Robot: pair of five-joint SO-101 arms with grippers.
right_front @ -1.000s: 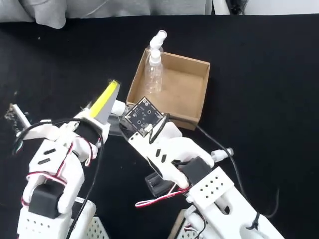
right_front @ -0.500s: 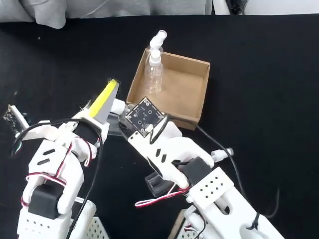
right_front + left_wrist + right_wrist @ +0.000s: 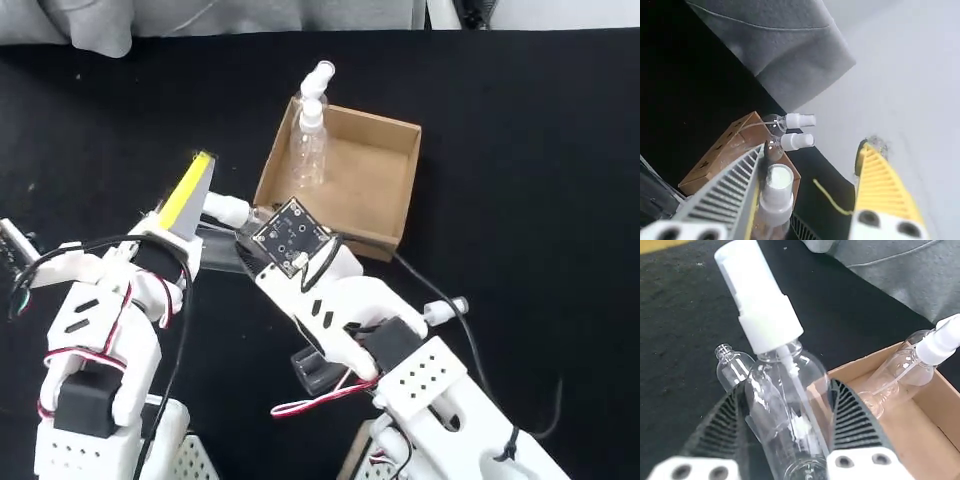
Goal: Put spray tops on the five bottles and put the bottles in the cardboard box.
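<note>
Cardboard box: the cardboard box (image 3: pixel 375 180) sat open on the bench (image 3: pixel 520 120), just beyond both arms.
Box contents: two capped bottles (image 3: pixel 308 150) leaned side by side in one far corner, their white heads poking over the rim.
Right hand: the right hand (image 3: pixel 790 390) was clamped on a clear bottle (image 3: pixel 790 440), one ribbed finger on each side of its body.
Held bottle: it carried a white spray top (image 3: pixel 760 295), with the dip tube visible inside, and hung just outside the box's near wall.
Left hand: the left hand (image 3: pixel 812 150) had its grey and yellow fingers spread well apart, gripping nothing. The held bottle's top sat just beside the grey finger.
Uncapped bottle: an open-necked bottle (image 3: pixel 732 367) lay on the bench close behind the held one.
Loose piece: a small white part (image 3: pixel 445 310), seemingly a spray top, lay on the bench beside the right arm.
In the way: the right wrist covered the box's near corner in the high view.
Surface: black bench.
Room: grey cloth (image 3: pixel 200 15) lay along the far edge, with a pale wall (image 3: pixel 910 75) behind.
</note>
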